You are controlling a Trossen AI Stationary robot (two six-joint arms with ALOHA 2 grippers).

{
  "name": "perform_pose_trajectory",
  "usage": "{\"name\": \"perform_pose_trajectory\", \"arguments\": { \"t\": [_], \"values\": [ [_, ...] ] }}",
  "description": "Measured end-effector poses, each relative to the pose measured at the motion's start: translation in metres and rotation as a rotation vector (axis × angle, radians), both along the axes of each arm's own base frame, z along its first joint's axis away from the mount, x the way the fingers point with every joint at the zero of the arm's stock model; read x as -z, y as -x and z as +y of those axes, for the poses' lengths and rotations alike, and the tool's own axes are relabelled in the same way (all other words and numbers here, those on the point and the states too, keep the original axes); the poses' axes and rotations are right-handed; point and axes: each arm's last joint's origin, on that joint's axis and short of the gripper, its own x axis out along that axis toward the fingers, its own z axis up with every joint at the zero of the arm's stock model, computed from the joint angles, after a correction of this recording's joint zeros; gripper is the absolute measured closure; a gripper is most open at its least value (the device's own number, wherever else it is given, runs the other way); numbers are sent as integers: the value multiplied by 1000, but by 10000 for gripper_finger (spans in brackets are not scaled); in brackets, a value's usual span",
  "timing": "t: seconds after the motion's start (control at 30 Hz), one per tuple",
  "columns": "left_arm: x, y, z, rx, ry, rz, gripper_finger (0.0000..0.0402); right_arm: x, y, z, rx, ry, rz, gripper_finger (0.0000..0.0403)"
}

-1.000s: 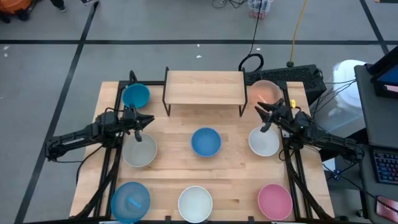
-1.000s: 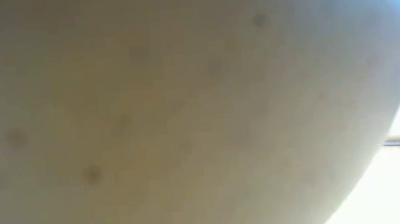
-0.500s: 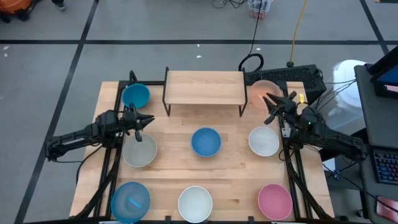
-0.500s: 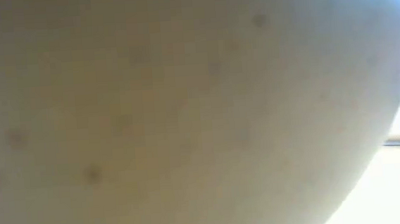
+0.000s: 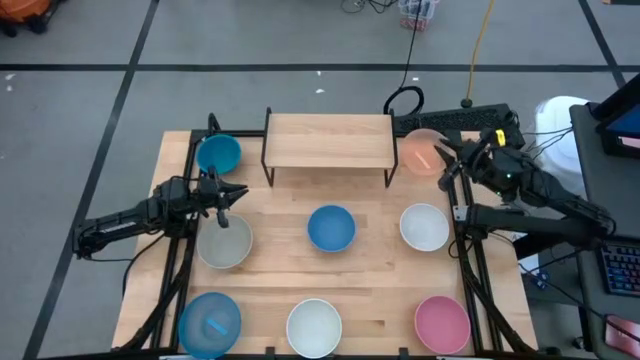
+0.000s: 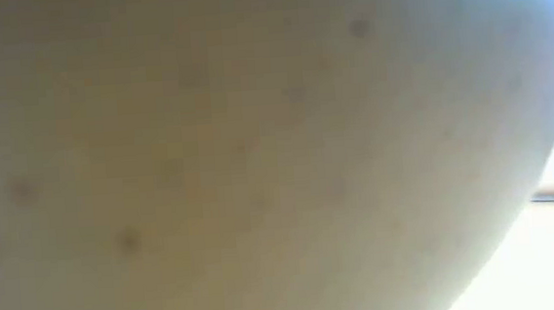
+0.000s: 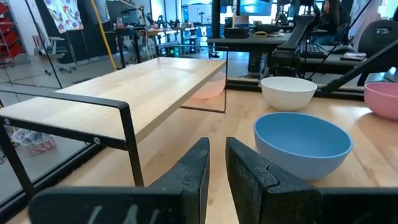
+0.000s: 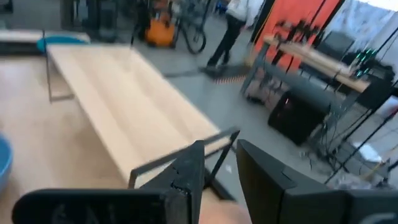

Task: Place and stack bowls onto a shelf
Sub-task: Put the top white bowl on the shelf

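Note:
Eight bowls sit on the tabletop around the shelf (image 5: 328, 140): blue (image 5: 218, 153), peach (image 5: 425, 150), grey-beige (image 5: 224, 243), blue (image 5: 331, 228), white (image 5: 424, 227), light blue (image 5: 210, 325), white (image 5: 314, 327) and pink (image 5: 442, 324). Nothing is on the shelf top. My right gripper (image 5: 447, 168) hovers at the peach bowl's right rim, narrowly open and holding nothing; its wrist view looks along the shelf (image 8: 130, 112). My left gripper (image 5: 232, 196) waits slightly open over the grey-beige bowl's far rim, facing the middle blue bowl (image 7: 303, 142).
A pale bowl's wall (image 6: 258, 156) fills the low view. Black frame rails (image 5: 190, 160) run along the table's left and right edges. Bare wood lies between the bowls. Beyond the table are cables, desks and a person (image 8: 233, 25).
My right gripper has moved from above the white bowl's far rim toward the table's far and right edges, ending beside the peach bowl, and it has turned about on the way. The bowls have stayed put.

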Motion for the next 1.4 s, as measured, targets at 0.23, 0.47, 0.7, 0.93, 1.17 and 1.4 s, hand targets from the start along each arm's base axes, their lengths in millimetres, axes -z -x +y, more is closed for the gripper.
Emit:
{"name": "perform_pose_trajectory", "arguments": {
  "t": [0.23,0.47,0.7,0.93,1.17,1.4],
  "values": [
    [0,0,0,0,5,-2,344,-1,-6,2,-67,-244,180,316],
    [0,0,0,0,6,-2,344,12,-8,7,-95,-592,349,316],
    [0,0,0,0,5,-2,344,26,-12,8,-2,-765,527,316],
    [0,0,0,0,5,-2,344,32,-26,4,-8,-817,607,316],
    [0,0,0,0,5,-2,344,58,-36,2,-47,-864,721,316],
    [0,0,0,0,5,-2,344,89,-44,1,-85,-876,759,316]
  ]
}}
